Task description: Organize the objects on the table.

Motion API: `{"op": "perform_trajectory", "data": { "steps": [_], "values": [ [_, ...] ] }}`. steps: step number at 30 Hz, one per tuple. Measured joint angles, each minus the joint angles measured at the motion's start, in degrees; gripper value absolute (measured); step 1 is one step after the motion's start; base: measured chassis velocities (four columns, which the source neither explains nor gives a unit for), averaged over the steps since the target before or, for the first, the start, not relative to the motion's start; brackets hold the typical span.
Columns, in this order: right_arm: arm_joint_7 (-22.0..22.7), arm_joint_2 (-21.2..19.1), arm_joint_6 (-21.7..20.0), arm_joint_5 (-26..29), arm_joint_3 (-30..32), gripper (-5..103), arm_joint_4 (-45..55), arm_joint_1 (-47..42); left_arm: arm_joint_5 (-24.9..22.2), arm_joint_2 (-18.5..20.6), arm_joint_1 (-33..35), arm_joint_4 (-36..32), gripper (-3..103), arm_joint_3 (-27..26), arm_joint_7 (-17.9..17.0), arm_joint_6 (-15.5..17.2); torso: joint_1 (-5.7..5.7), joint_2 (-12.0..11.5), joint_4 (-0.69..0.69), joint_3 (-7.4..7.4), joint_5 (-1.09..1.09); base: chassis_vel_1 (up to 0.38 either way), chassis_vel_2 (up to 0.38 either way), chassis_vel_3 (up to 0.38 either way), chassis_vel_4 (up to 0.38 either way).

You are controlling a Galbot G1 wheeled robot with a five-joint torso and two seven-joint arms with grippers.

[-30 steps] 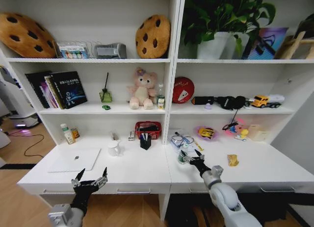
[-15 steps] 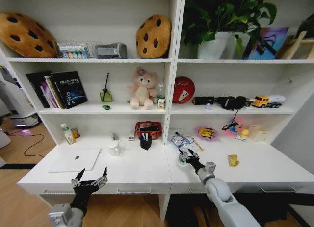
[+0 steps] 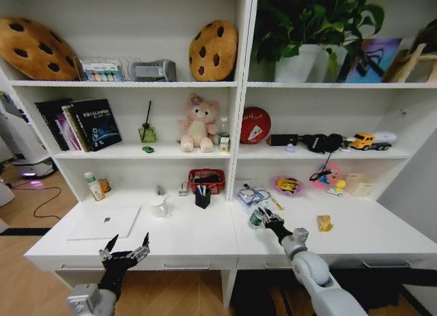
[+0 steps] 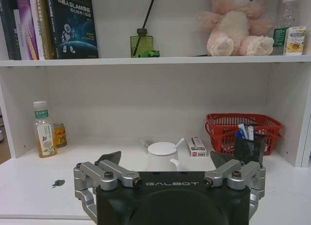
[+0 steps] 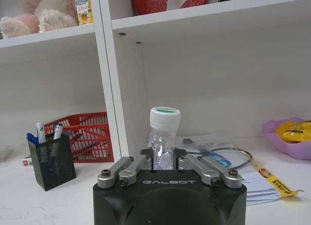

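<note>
One clear plastic bottle [image 5: 164, 137], ribbed, with a white cap topped green, stands upright on the white desk [image 3: 198, 241] right of the shelf's centre divider, and the right gripper [image 3: 263, 216] is closed on its lower body; the right wrist view shows both fingertips pressed against the plastic, while the head view shows the bottle mostly in view just left of the black fingers. Just behind it lie papers [image 5: 252, 181] and a looped cable. Left of the divider, a black mesh pen cup [image 3: 203, 197] holds blue and white pens, standing just in front of a red wire basket [image 3: 206, 180]; a white mug [image 3: 158, 207] with a lid stands nearby. The silver laptop [image 3: 104, 222] lies closed and flat toward the desk's left end. The left gripper [image 3: 124, 250] hangs at the desk's front edge, pointed fingers spread wide with nothing between them. The left wrist view adds a labelled bottle of yellowish drink [image 4: 43, 129] and a small can against the left wall, and a pink plush bear [image 4: 236, 23] on the shelf above.
</note>
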Motion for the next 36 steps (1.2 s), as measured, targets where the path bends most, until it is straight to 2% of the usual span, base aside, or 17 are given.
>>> {"op": "perform_trajectory", "data": {
  "steps": [5, 11, 13, 14, 16, 19, 20, 21, 23, 24, 25, 26, 27, 29, 30, 32, 36],
  "values": [
    [-0.47, 0.44, 0.06, 0.14, 1.50, 18, 1.83, -2.03, 0.00, 0.00, 0.00, 0.00, 100, 0.00, 0.01, 0.00, 0.00, 0.00, 0.00, 0.00, 0.01, 0.000, 0.000, 0.000, 0.000],
    [-6.82, 1.79, 3.87, -0.50, 8.91, 18, 7.27, -11.69, 0.00, 0.00, 0.00, 0.00, 100, 0.00, 0.01, 0.00, 0.00, 0.00, 0.00, 0.00, 0.02, 0.000, 0.000, 0.000, 0.000],
    [-10.44, 3.11, 9.05, -2.68, 13.84, 18, 11.36, -19.72, 0.00, 0.00, 0.00, 0.00, 100, 0.00, 0.01, 0.00, -0.01, 0.00, -0.01, -0.01, 0.00, 0.000, 0.000, 0.000, 0.000],
    [-10.44, 3.11, 9.05, -2.68, 13.84, 18, 11.36, -19.72, 0.00, 0.00, 0.00, 0.00, 100, 0.00, 0.01, 0.00, -0.01, 0.00, -0.01, -0.01, 0.00, 0.000, 0.000, 0.000, 0.000],
    [-13.20, 5.32, 17.00, -10.63, 18.65, 18, 13.70, -26.71, 0.00, 0.00, 0.01, 0.00, 100, 0.00, 0.03, 0.00, -0.02, 0.01, -0.04, -0.01, -0.01, 0.000, 0.000, 0.000, 0.000],
    [-14.10, 6.43, 20.30, -14.66, 20.42, 18, 14.44, -29.04, 0.00, 0.00, 0.00, 0.00, 100, 0.00, 0.02, 0.00, -0.02, 0.01, -0.03, -0.01, -0.01, 0.000, 0.000, 0.000, 0.000],
    [-16.43, 9.11, 27.73, -21.06, 23.45, 18, 15.85, -33.86, 0.00, 0.00, 0.00, 0.00, 100, 0.00, 0.01, 0.00, -0.02, 0.01, -0.02, -0.01, 0.00, 0.000, 0.000, 0.000, 0.000],
    [-16.43, 9.11, 27.73, -21.06, 23.45, 18, 15.85, -33.86, 0.00, 0.00, 0.00, 0.00, 100, 0.00, 0.01, 0.00, -0.02, 0.01, -0.02, -0.01, 0.00, 0.000, 0.000, 0.000, 0.000],
    [-17.82, 11.76, 35.97, -24.86, 24.54, 18, 16.26, -39.75, 0.00, 0.00, 0.00, 0.00, 100, 0.00, 0.02, 0.00, -0.02, 0.01, -0.01, -0.01, -0.01, 0.000, 0.000, 0.000, 0.000],
    [-17.23, 12.36, 38.61, -26.13, 24.10, 18, 15.71, -41.70, 0.00, 0.00, 0.00, 0.00, 100, 0.00, 0.01, 0.00, -0.02, 0.01, -0.01, -0.01, -0.01, 0.000, 0.000, 0.000, 0.000],
    [-17.23, 12.36, 38.61, -26.13, 24.10, 18, 15.71, -41.70, 0.00, 0.00, 0.00, 0.00, 100, 0.00, 0.01, 0.00, -0.02, 0.01, -0.01, -0.01, -0.01, 0.000, 0.000, 0.000, 0.000],
    [-15.57, 13.31, 42.73, -29.32, 23.34, 18, 14.10, -44.09, 0.00, 0.00, 0.00, 0.00, 100, 0.00, 0.01, 0.00, -0.02, 0.02, -0.02, -0.01, -0.01, 0.000, 0.000, 0.000, 0.000],
    [-15.57, 13.31, 42.73, -29.32, 23.34, 18, 14.10, -44.09, 0.00, 0.00, 0.00, 0.00, 100, 0.00, 0.01, 0.00, -0.02, 0.02, -0.02, -0.01, -0.01, 0.000, 0.000, 0.000, 0.000],
    [-14.21, 14.10, 48.46, -37.05, 23.27, 18, 10.93, -45.25, 0.00, 0.00, 0.00, 0.00, 100, 0.00, 0.01, 0.00, -0.02, 0.01, -0.02, -0.01, -0.01, 0.000, 0.000, 0.000, 0.000],
    [-14.21, 14.10, 48.46, -37.05, 23.27, 18, 10.93, -45.25, 0.00, 0.00, 0.00, 0.00, 100, 0.00, 0.01, 0.00, -0.02, 0.01, -0.02, -0.01, -0.01, 0.000, 0.000, 0.000, 0.000],
    [-13.70, 14.49, 52.75, -44.95, 23.49, 18, 7.34, -45.04, 0.00, 0.00, 0.00, 0.00, 100, 0.00, 0.01, 0.00, -0.02, 0.01, 0.00, -0.01, 0.00, 0.000, 0.000, 0.000, 0.000],
    [-12.53, 14.63, 53.54, -48.51, 21.50, 18, 0.30, -43.15, 0.00, 0.00, 0.00, 0.00, 100, 0.00, 0.01, 0.00, -0.01, 0.01, -0.01, 0.00, 0.00, 0.000, 0.000, 0.000, 0.000]
  ]
}}
